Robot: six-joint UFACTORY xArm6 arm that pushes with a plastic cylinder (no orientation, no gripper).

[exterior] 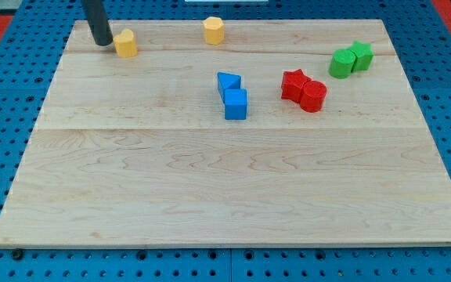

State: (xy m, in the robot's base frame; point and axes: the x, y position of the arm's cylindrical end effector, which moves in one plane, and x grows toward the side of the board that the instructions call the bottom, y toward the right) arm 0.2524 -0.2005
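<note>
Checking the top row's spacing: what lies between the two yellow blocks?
Only bare wood in the camera view separates the left yellow block from the yellow hexagonal block. My tip sits just left of the former.

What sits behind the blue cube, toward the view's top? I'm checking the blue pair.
A blue triangular block sits directly behind the blue cube, touching it. The cube covers its lower edge.

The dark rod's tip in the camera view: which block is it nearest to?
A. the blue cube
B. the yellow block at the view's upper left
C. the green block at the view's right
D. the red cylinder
B: my tip sits just to the view's left of the yellow block near the wooden board's top edge, far from the blue, red and green pairs.
</note>
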